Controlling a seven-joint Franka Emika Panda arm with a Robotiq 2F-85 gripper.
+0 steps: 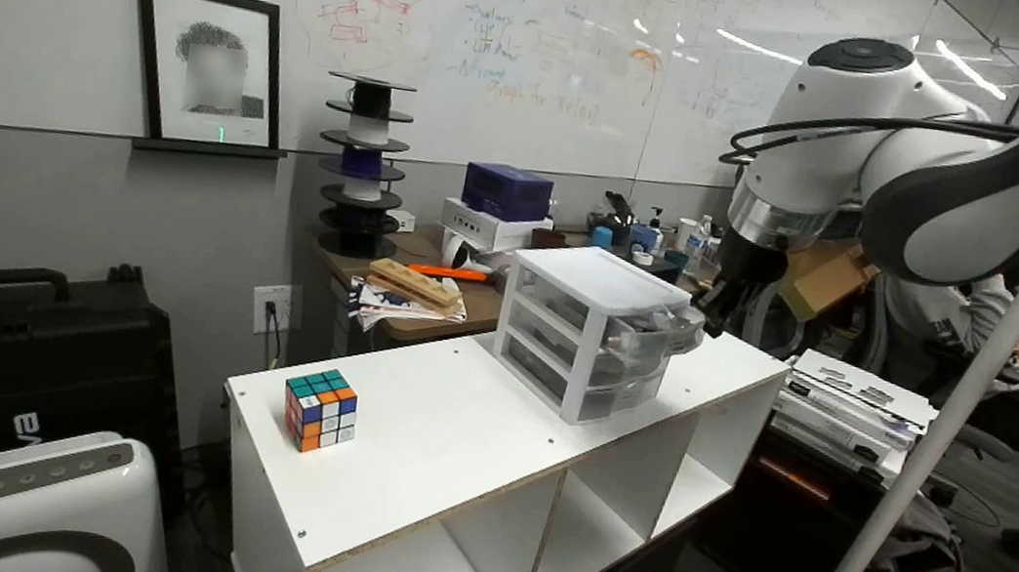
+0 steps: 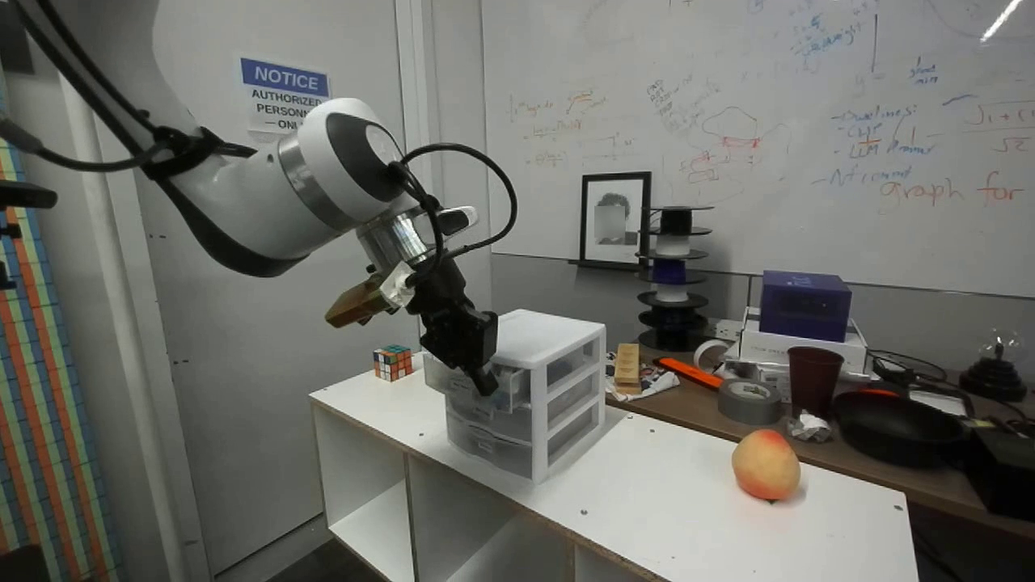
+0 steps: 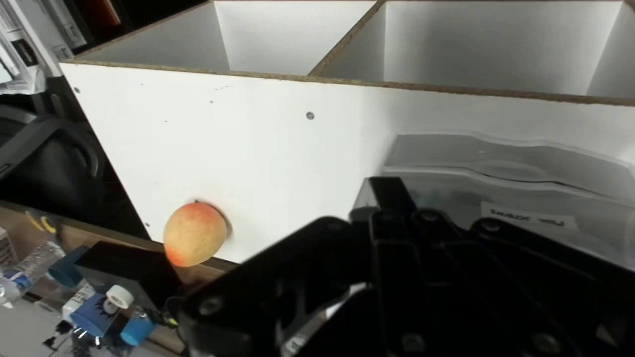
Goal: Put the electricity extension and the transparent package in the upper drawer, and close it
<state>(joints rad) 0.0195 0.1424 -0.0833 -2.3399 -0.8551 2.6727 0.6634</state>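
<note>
In an exterior view, a white desktop drawer unit (image 1: pixel 604 279) stands on a white shelving unit (image 1: pixel 423 422). Its upper drawer (image 1: pixel 645 343) is partway out; greyish contents (image 1: pixel 652 322) show dimly through the clear plastic, and I cannot tell whether they are the electricity extension and the transparent package. The Robotiq gripper (image 1: pixel 710 317) hangs just beside that drawer's front end. A Rubik's cube (image 1: pixel 321 411) sits on the shelving unit, left of the drawer unit and well apart from it.

In an exterior view, the gripper slants down before the drawer unit, its tip overlapping the upper drawer's face; contact cannot be judged. A peach (image 2: pixel 766 465) rests to the right of the drawer unit, a roll of duct tape (image 2: pixel 749 402) on the desk (image 2: pixel 683 412) behind it.

In the wrist view, the jaws are fully together, and nothing shows between the fingertips (image 3: pixel 391 191), which lie across a corner of the drawer unit's translucent drawers (image 3: pixel 511 158). A label (image 3: pixel 528 218) marks one drawer front.
</note>
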